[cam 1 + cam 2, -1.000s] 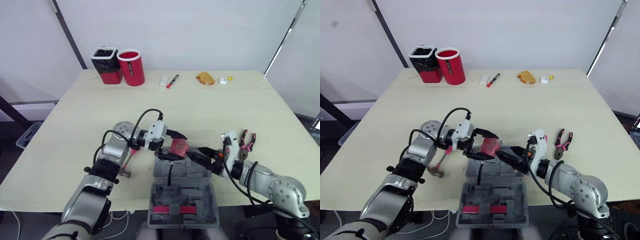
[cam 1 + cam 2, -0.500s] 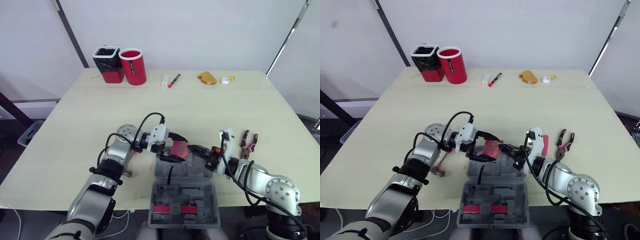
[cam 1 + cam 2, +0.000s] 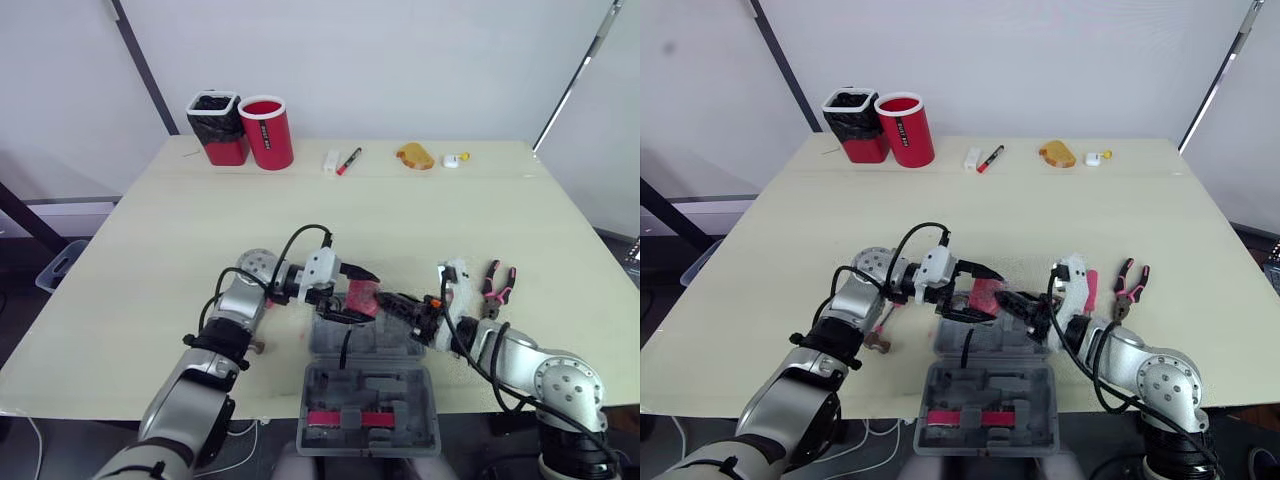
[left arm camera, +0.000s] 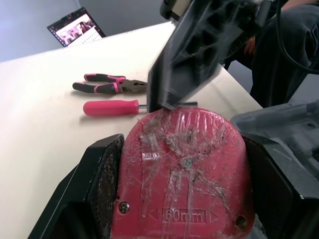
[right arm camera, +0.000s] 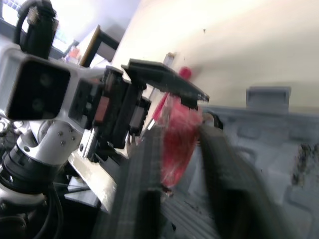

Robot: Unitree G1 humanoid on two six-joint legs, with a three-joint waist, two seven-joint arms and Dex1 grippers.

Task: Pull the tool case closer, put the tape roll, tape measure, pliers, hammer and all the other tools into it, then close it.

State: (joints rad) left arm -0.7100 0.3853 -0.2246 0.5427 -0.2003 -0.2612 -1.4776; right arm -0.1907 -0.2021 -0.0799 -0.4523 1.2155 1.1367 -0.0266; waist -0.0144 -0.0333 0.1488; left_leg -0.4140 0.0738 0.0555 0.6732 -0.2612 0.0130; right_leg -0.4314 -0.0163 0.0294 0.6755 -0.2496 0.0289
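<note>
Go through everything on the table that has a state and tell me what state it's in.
tool case, open
tape measure, held in the left gripper
pliers, lying on the table
screwdriver, lying beside the pliers
red cup, upright
black container, upright

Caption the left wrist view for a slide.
The left gripper clamps the red plastic tape measure, the right gripper at its far edge; pink-handled pliers and screwdriver lie behind.

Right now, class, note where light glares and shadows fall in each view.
Left wrist view: crinkled film on the red tape measure catches glints. Right wrist view: the table glares pale. Left eye view: even light, only faint shadows by the red cup.
</note>
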